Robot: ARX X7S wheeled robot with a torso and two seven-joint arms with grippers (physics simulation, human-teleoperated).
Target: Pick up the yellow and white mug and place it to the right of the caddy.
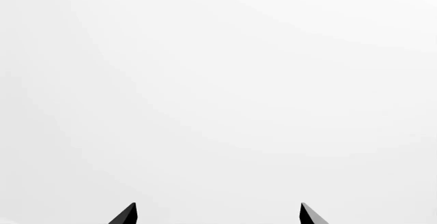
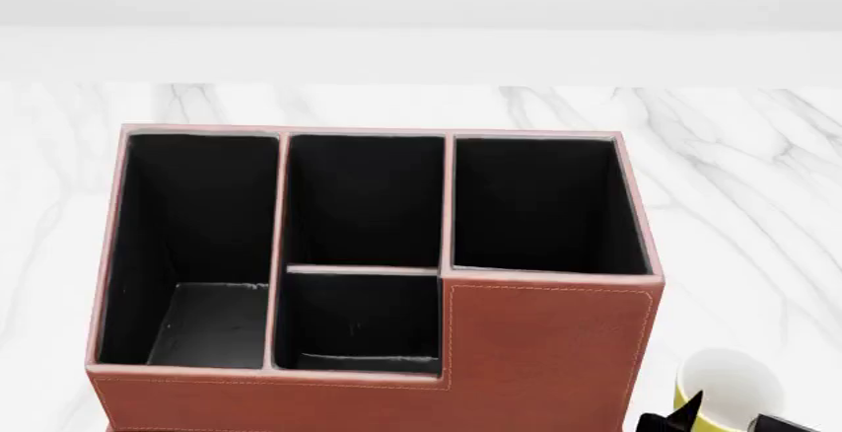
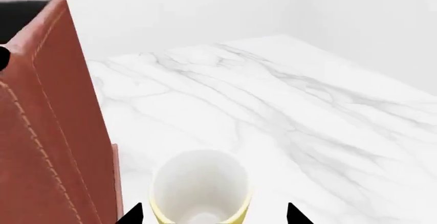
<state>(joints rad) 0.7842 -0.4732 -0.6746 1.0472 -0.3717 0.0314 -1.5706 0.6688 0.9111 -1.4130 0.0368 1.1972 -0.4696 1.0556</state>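
Observation:
The caddy (image 2: 539, 353), a large reddish-brown stitched box with black-lined compartments, fills the middle of the head view. Its side wall (image 3: 48, 132) rises close beside my right arm in the right wrist view. The yellow and white mug (image 2: 724, 383) is upright just off the caddy's right front corner; its handle is hidden. My right gripper (image 3: 213, 214) is open, its two black fingertips on either side of the mug (image 3: 198, 183) with a gap on each side. My left gripper (image 1: 218, 214) is open, with only blank white between its tips.
The white marble table (image 2: 736, 176) runs on behind and to the right of the caddy, and its top (image 3: 287, 111) stretches beyond the mug toward a plain white wall.

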